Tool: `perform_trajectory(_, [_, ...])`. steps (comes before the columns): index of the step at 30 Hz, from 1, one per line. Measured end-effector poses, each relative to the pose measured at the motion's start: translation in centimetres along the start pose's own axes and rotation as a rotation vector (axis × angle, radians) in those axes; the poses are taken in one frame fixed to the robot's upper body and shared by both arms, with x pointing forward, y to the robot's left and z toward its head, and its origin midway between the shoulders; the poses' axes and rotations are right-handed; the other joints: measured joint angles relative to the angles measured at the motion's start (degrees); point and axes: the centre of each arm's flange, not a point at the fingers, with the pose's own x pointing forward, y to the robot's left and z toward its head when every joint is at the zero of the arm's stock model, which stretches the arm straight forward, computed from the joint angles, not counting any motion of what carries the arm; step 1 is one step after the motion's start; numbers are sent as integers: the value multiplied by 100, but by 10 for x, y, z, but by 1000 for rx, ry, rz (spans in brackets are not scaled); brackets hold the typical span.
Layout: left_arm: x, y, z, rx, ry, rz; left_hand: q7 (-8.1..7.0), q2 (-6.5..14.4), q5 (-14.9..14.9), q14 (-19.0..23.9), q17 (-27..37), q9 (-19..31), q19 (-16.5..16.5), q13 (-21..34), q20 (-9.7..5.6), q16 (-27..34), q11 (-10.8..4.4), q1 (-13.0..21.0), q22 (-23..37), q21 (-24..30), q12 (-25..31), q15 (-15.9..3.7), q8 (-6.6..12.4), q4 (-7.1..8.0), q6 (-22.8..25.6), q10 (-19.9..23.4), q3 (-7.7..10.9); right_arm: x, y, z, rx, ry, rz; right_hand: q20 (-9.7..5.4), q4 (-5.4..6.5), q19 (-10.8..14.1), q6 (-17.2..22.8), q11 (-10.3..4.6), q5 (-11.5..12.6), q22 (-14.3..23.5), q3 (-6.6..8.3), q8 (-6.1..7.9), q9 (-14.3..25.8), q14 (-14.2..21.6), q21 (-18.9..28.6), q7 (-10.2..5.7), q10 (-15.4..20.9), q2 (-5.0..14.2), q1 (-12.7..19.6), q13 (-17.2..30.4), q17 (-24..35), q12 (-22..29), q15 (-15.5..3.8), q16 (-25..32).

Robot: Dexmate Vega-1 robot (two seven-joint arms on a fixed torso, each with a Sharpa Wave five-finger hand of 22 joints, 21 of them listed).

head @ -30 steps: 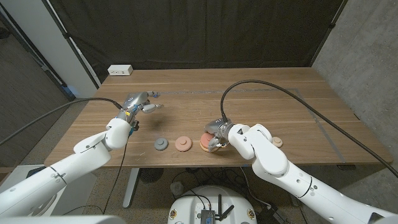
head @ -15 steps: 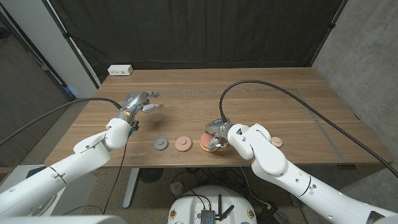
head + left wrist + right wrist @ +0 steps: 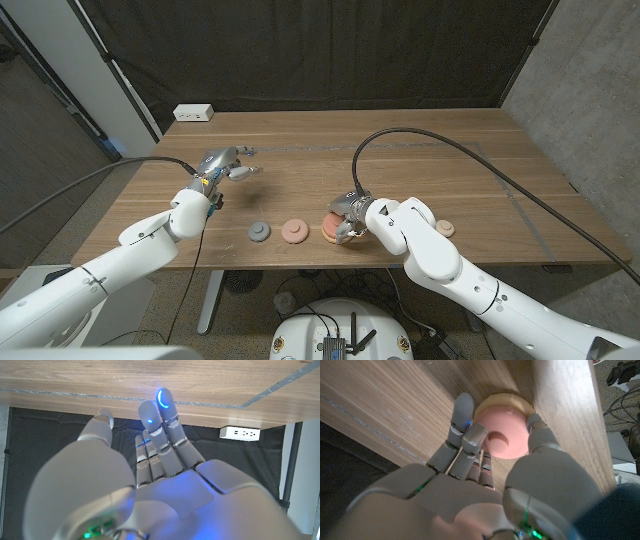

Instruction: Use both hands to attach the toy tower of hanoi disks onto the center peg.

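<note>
A pink disk [image 3: 503, 439] with a round knob in its middle sits on a wider tan disk [image 3: 501, 399] near the table's front edge. My right hand [image 3: 346, 219] grips this pink disk [image 3: 329, 226], with its fingers [image 3: 463, 416] on one side and the thumb on the other. Left of the stack lie a second pink disk [image 3: 294, 231] and a grey disk [image 3: 260, 232], both flat on the wood. My left hand [image 3: 226, 167] hovers over the table's left part, behind the grey disk, holding nothing. Its fingers [image 3: 165, 425] reach out straight.
A small pale disk [image 3: 445, 229] lies right of my right forearm. A white power strip [image 3: 193, 113] sits at the back left of the wooden table [image 3: 420, 150]. A black curtain hangs behind. A black cable arcs over the table to my right wrist.
</note>
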Motion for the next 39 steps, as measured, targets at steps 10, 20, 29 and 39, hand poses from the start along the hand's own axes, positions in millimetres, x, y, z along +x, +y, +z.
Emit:
perform_trajectory(10, [1,-2,-2,-2,-1,-4,0,0,0,0,0,0,1,0,0,0,0,0,0,44,0,0,0,0,0,0,0,3,-1,0,-27,6,18,103,23,-265,-18,-308,-67,-26,23,-147,53,-348,-87,-309,20,-174,-51,-55,-80,-44,185,-244])
perform_trajectory(20, [2,-2,-2,-4,-6,-5,0,0,0,0,-15,0,1,-1,0,0,0,0,0,44,0,0,0,0,0,0,0,3,-1,2,-51,8,36,176,43,-543,-466,-98,-155,-54,43,-243,131,-719,-164,-129,-433,-272,-146,-112,-216,-65,328,-583])
perform_trajectory(29, [3,-1,-2,-3,-9,-4,0,0,0,0,-23,0,1,-1,0,0,0,0,-27,87,0,0,0,0,0,0,0,1,-3,2,-62,12,43,237,44,-686,-747,49,-234,-80,44,-279,161,-939,-188,-26,-702,-379,-120,-141,-309,-64,387,-819])
perform_trajectory(39, [3,-1,-1,-4,-9,-3,0,0,0,0,-28,0,-20,-1,22,0,0,0,-47,87,0,0,0,0,0,0,0,-5,-10,-1,-65,25,32,245,68,-776,-790,86,-272,-106,20,-279,164,-1032,-225,-27,-760,-429,-170,-166,-387,-38,459,-940])
